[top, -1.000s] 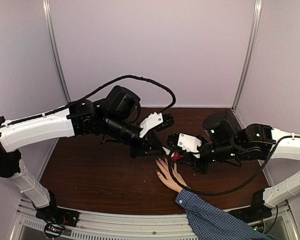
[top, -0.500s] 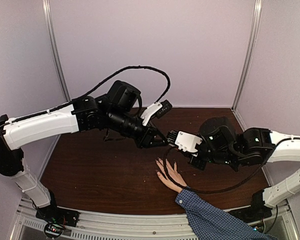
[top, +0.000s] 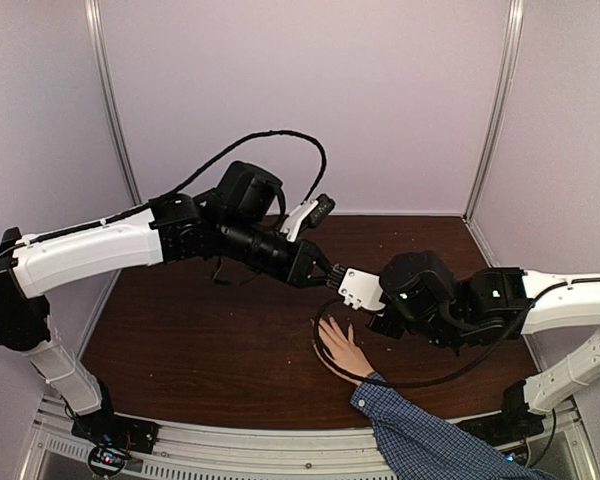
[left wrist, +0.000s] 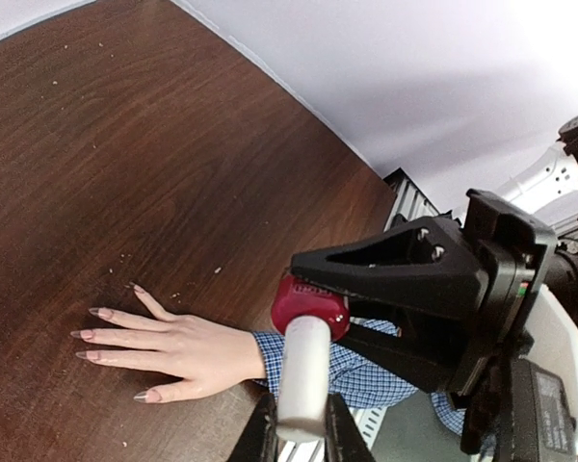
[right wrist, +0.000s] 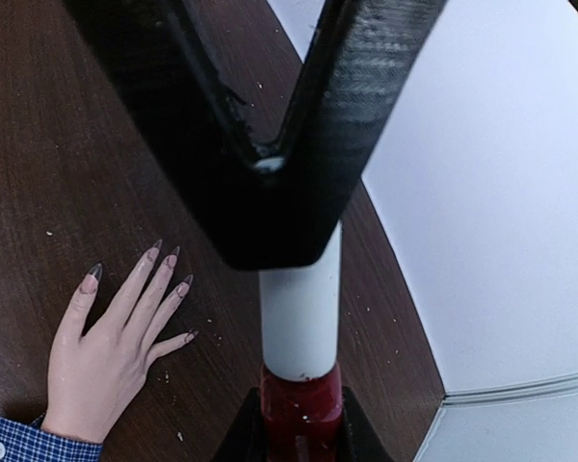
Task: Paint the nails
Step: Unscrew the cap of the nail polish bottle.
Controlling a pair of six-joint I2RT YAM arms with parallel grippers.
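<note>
Dark wooden table (top: 180,340) flecked with pale specks, enclosed by lilac walls (top: 300,100) and metal corner posts (top: 110,100); red polish bottle (left wrist: 308,306) with white cap (left wrist: 303,375) raised above the tabletop; blue checked sleeve (top: 430,440) at near edge

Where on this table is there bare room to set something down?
Bare wood: the left stretch of the table, between the left wall and the hand, and the far right corner. Crowded: just above the hand, where the left gripper and right gripper meet on the polish bottle.

left arm (top: 90,252) and right arm (top: 570,298) stretched inward, left pincer (left wrist: 303,438) and right pincer (right wrist: 299,425) clamped tight
</note>
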